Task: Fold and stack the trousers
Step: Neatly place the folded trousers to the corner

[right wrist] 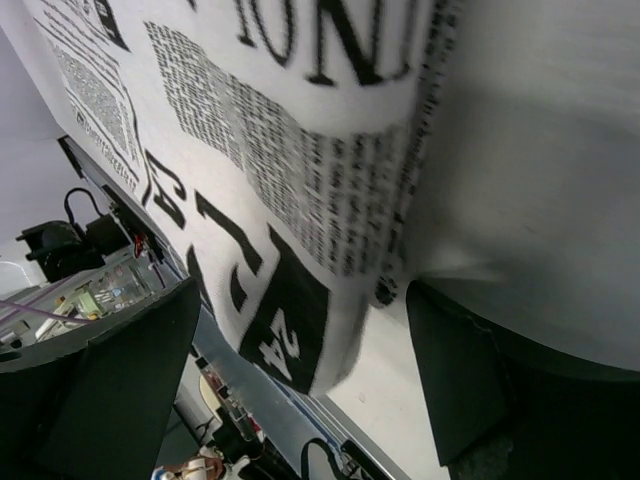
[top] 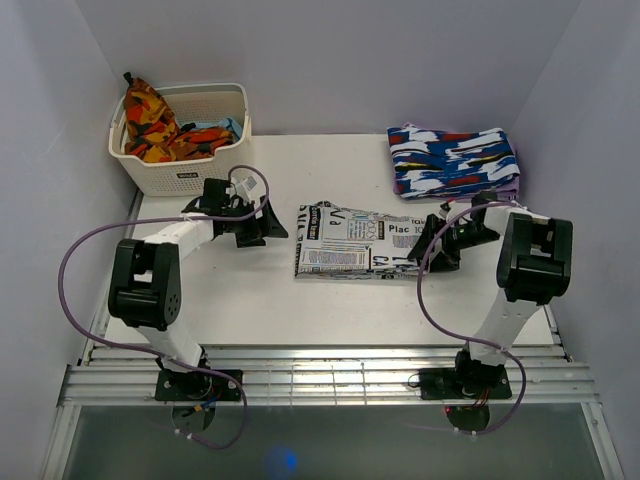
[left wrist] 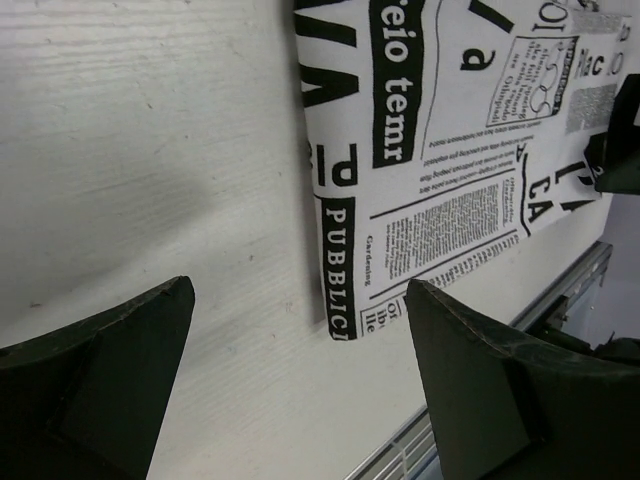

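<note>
The trousers (top: pixel 355 243), white with black newspaper print, lie folded into a flat rectangle in the middle of the table. My left gripper (top: pixel 266 229) sits just left of their left edge, open, with only bare table between its fingers. In the left wrist view the trousers (left wrist: pixel 450 140) lie ahead of the gripper (left wrist: pixel 300 385). My right gripper (top: pixel 430 250) is at the trousers' right edge, open; in the right wrist view the printed corner (right wrist: pixel 290 340) lies loose between the wide-apart fingers of the gripper (right wrist: pixel 300 385), gripped by neither.
A white basket (top: pixel 178 172) holding orange-red-yellow patterned cloth (top: pixel 150 122) stands at the back left. A folded blue-white-red garment (top: pixel 452 160) lies at the back right. A metal rail (top: pixel 320 375) runs along the table's near edge.
</note>
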Controlling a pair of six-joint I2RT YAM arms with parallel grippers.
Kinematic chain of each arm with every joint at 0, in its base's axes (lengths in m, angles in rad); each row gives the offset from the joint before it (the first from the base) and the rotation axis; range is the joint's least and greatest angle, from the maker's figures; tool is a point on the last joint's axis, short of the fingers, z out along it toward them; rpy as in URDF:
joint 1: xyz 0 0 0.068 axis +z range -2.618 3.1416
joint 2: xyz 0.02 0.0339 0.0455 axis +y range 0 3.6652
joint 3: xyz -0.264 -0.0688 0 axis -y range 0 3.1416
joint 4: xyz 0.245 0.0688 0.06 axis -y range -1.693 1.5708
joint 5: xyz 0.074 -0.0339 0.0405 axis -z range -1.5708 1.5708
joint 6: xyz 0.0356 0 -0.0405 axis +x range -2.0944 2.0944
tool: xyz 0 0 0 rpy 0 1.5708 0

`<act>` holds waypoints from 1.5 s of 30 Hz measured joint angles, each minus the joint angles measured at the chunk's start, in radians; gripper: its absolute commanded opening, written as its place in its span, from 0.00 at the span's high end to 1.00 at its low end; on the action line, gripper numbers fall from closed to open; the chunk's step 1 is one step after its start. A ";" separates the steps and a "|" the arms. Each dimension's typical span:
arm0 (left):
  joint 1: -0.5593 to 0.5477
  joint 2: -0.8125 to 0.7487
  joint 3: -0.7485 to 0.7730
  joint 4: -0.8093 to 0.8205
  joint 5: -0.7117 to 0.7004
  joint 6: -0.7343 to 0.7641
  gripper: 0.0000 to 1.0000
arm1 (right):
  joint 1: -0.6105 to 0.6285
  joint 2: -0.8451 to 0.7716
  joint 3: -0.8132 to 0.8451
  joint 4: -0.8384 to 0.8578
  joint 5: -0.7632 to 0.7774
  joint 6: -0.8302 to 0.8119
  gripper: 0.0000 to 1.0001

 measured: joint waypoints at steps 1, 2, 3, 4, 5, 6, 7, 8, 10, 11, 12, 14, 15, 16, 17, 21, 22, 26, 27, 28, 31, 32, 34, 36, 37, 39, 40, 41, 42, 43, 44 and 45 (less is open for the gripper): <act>-0.002 0.010 0.010 -0.006 -0.018 0.000 0.02 | 0.014 0.000 -0.002 0.012 -0.003 0.014 0.06; -0.007 0.021 0.021 -0.008 -0.038 0.000 0.02 | 0.036 0.000 -0.006 0.028 -0.013 0.032 0.02; -0.015 0.026 0.029 -0.010 -0.055 0.001 0.02 | 0.050 0.000 -0.006 0.035 -0.016 0.043 0.02; -0.024 0.027 0.035 -0.011 -0.070 0.003 0.02 | 0.064 0.001 -0.005 0.042 -0.022 0.049 0.18; -0.035 0.027 0.040 -0.013 -0.080 0.007 0.02 | 0.074 0.005 -0.002 0.047 -0.024 0.049 0.27; -0.048 0.027 0.047 -0.013 -0.089 0.014 0.02 | 0.082 0.015 0.002 0.055 -0.018 0.051 0.35; -0.060 0.027 0.055 -0.013 -0.095 0.025 0.02 | 0.087 0.029 0.006 0.060 -0.018 0.053 0.49; -0.073 0.026 0.060 -0.008 -0.098 0.046 0.02 | 0.089 0.043 0.011 0.062 -0.016 0.048 0.53; -0.103 0.018 0.061 0.006 -0.104 0.089 0.02 | 0.089 0.059 0.014 0.066 -0.011 0.047 0.65; -0.122 0.013 0.059 0.016 -0.106 0.112 0.02 | 0.089 0.059 0.014 0.068 -0.008 0.043 0.69; -0.142 0.005 0.053 0.036 -0.111 0.132 0.02 | 0.089 0.059 0.019 0.068 -0.010 0.040 0.74; -0.172 -0.005 0.050 0.054 -0.117 0.152 0.02 | 0.089 0.059 0.036 0.068 -0.015 0.035 0.90; -0.181 -0.005 0.053 0.055 -0.117 0.153 0.02 | 0.089 0.059 0.044 0.066 -0.017 0.030 0.92; -0.186 0.003 0.060 0.050 -0.117 0.148 0.02 | 0.089 0.059 0.058 0.063 -0.018 0.027 0.92; -0.184 0.016 0.074 0.037 -0.116 0.138 0.02 | 0.089 0.059 0.071 0.061 -0.018 0.021 0.92; -0.133 0.100 0.118 0.009 -0.126 0.060 0.02 | 0.090 0.054 0.103 0.060 -0.014 0.003 0.92; -0.121 0.112 0.117 -0.002 -0.131 0.037 0.02 | 0.090 0.052 0.103 0.058 -0.011 0.000 0.92; -0.100 0.113 0.064 -0.023 -0.140 -0.056 0.02 | 0.092 0.050 0.100 0.056 0.010 -0.004 0.92; -0.104 0.099 0.029 -0.011 -0.141 -0.085 0.04 | 0.092 0.048 0.097 0.058 0.013 -0.002 0.92; -0.104 0.071 -0.021 0.015 -0.129 -0.123 0.04 | 0.092 0.043 0.091 0.064 0.016 0.004 0.92; -0.110 -0.041 -0.161 0.055 -0.112 -0.214 0.03 | 0.092 0.024 0.051 0.093 0.019 0.025 0.92; -0.111 -0.066 -0.198 0.072 -0.109 -0.241 0.03 | 0.092 0.021 0.037 0.101 0.019 0.035 0.92; -0.114 -0.074 -0.233 0.113 -0.092 -0.297 0.04 | 0.092 0.016 0.005 0.130 0.016 0.054 0.92; -0.123 -0.061 -0.245 0.171 -0.085 -0.352 0.05 | 0.091 0.015 -0.027 0.162 0.006 0.082 0.92; -0.127 -0.052 -0.248 0.200 -0.079 -0.382 0.06 | 0.089 0.012 -0.044 0.178 -0.001 0.099 0.92; -0.144 -0.033 -0.262 0.277 -0.071 -0.439 0.08 | 0.085 0.003 -0.072 0.212 -0.016 0.130 0.92; -0.158 -0.026 -0.269 0.312 -0.071 -0.462 0.10 | 0.085 0.000 -0.081 0.223 -0.019 0.143 0.92; -0.175 -0.018 -0.276 0.347 -0.074 -0.483 0.17 | 0.085 -0.002 -0.089 0.232 -0.022 0.154 0.92; -0.191 -0.011 -0.281 0.374 -0.079 -0.500 0.21 | 0.085 -0.003 -0.093 0.240 -0.024 0.168 0.92; -0.203 0.000 -0.286 0.400 -0.086 -0.518 0.26 | 0.085 -0.003 -0.093 0.243 -0.022 0.175 0.92; -0.213 0.011 -0.291 0.423 -0.093 -0.533 0.36 | 0.085 -0.003 -0.093 0.244 -0.021 0.180 0.92; -0.218 0.029 -0.293 0.446 -0.098 -0.543 0.40 | 0.085 -0.003 -0.094 0.245 -0.018 0.186 0.92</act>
